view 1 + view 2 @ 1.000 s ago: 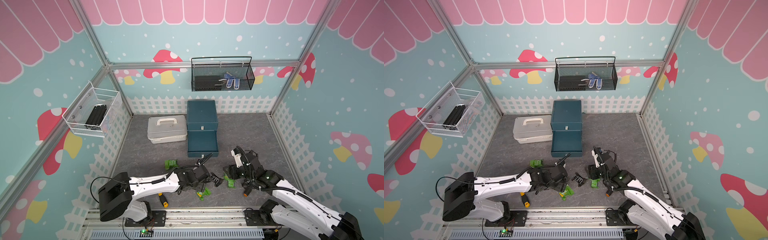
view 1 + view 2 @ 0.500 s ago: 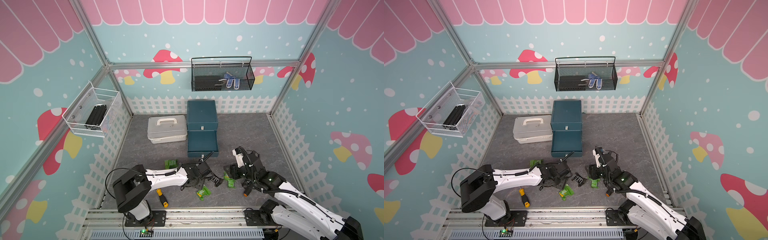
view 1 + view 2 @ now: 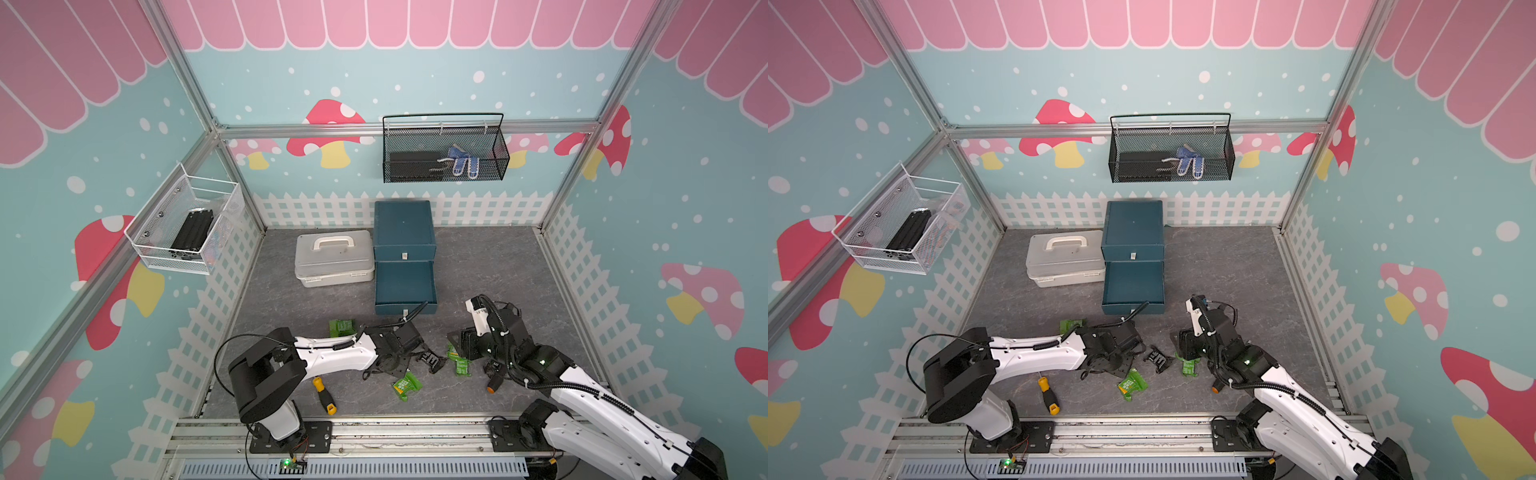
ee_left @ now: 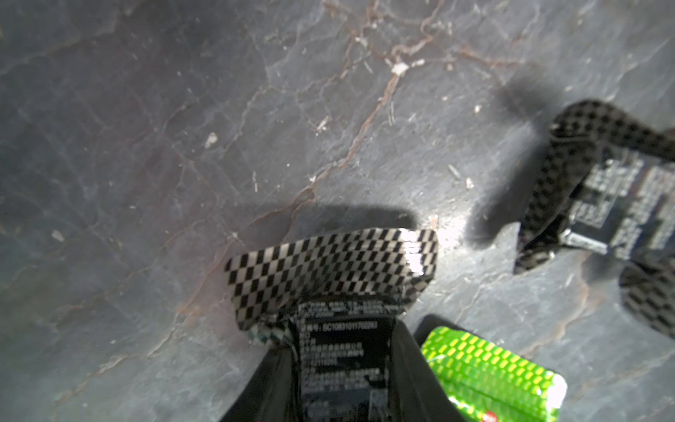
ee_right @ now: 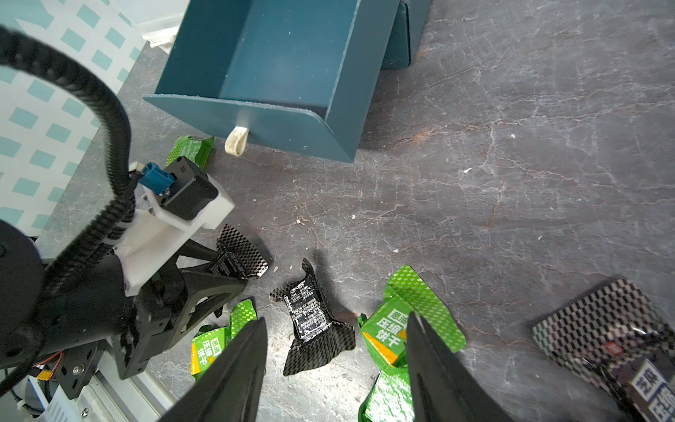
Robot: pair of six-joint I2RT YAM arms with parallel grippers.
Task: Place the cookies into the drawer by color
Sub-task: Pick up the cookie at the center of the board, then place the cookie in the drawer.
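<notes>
The dark teal drawer (image 3: 405, 224) cabinet stands at the back, its bottom drawer (image 3: 405, 286) (image 5: 285, 73) pulled out with nothing in it. Cookies lie on the grey floor in front of it. My left gripper (image 4: 343, 329) (image 3: 413, 355) is shut on a black checkered cookie (image 4: 328, 266) (image 5: 237, 259). Another black cookie (image 5: 314, 321) (image 3: 432, 361) lies loose just to its right. My right gripper (image 5: 336, 321) (image 3: 459, 345) hangs open above that cookie and a green cookie (image 5: 405, 314) (image 3: 459, 363). More green cookies (image 3: 407, 385) (image 3: 343, 327) lie nearby.
A pale grey lidded case (image 3: 332, 257) sits left of the cabinet. A yellow-and-black screwdriver (image 3: 324, 390) lies at the front left and an orange-tipped one (image 3: 492, 384) under my right arm. Another black packet (image 5: 613, 329) lies beside the right gripper.
My left gripper has closed from wide open onto the black cookie, and its arm has swung round at the base. The right arm has barely moved.
</notes>
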